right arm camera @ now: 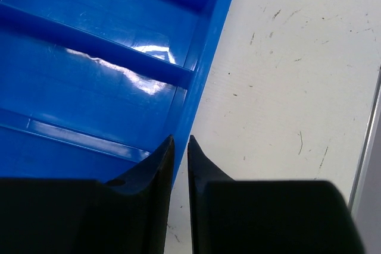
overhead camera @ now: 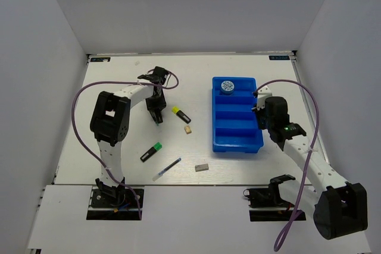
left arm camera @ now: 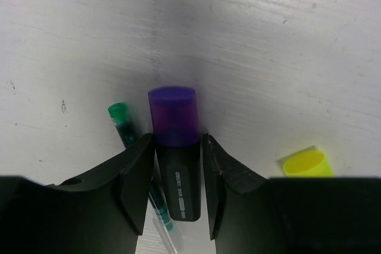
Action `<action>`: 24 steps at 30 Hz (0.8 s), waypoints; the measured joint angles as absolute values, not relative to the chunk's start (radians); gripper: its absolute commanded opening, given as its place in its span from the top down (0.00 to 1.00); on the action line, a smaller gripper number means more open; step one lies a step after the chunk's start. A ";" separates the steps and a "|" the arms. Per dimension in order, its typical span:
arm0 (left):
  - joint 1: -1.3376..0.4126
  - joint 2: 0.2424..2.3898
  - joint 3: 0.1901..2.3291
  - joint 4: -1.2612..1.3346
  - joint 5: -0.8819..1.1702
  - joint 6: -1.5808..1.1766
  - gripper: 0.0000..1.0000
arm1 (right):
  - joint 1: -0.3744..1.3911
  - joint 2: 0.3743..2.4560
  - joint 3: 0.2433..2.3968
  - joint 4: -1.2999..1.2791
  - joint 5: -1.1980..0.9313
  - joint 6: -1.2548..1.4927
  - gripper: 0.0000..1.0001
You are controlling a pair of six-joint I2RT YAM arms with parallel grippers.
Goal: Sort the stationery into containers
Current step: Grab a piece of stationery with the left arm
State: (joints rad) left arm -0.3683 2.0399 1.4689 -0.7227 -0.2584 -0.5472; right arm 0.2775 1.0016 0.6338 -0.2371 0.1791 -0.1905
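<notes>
Top cam: fixed, high, behind the arm bases, looking down on the whole table (overhead camera: 119, 81). Left wrist cam: very close, looking down past the left gripper (left arm camera: 177, 141), which pinches a purple-capped highlighter (left arm camera: 174, 117). It shares the yellow highlighter (left arm camera: 306, 163) with top (overhead camera: 180, 114), beside the left gripper (overhead camera: 156, 117). Right wrist cam: close, looking past the right gripper (right arm camera: 180, 141), shut and empty above the blue tray (right arm camera: 208, 57) rim. It overlaps top at the tray's right edge (overhead camera: 260, 138).
</notes>
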 measured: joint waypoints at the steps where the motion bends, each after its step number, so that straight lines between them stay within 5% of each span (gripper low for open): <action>1: -0.368 2.043 1.467 -0.718 -0.257 -0.548 0.52 | 0.276 1.002 0.634 -0.237 0.178 -0.190 0.82; 8: -0.368 2.041 1.452 -0.680 -0.248 -0.551 0.61 | 0.266 1.002 0.634 -0.237 0.172 -0.187 0.80; 10: -0.368 2.037 1.443 -0.667 -0.249 -0.552 0.79 | 0.263 1.002 0.634 -0.237 0.171 -0.186 0.80; 14: -0.368 2.023 1.417 -0.640 -0.250 -0.553 0.98 | 0.260 1.002 0.634 -0.237 0.167 -0.185 0.80; 21: -0.381 1.983 1.379 -0.616 -0.239 -0.534 1.00 | 0.254 1.002 0.634 -0.237 0.152 -0.173 0.44; 24: -0.414 1.943 1.382 -0.619 -0.216 -0.516 1.00 | 0.254 1.002 0.634 -0.238 0.148 -0.172 0.44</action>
State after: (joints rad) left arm -0.4137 1.9427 1.3815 -0.6193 -0.2165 -0.5159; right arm 0.2543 1.0016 0.6338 -0.2379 0.1478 -0.1719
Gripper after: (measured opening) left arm 0.424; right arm 0.555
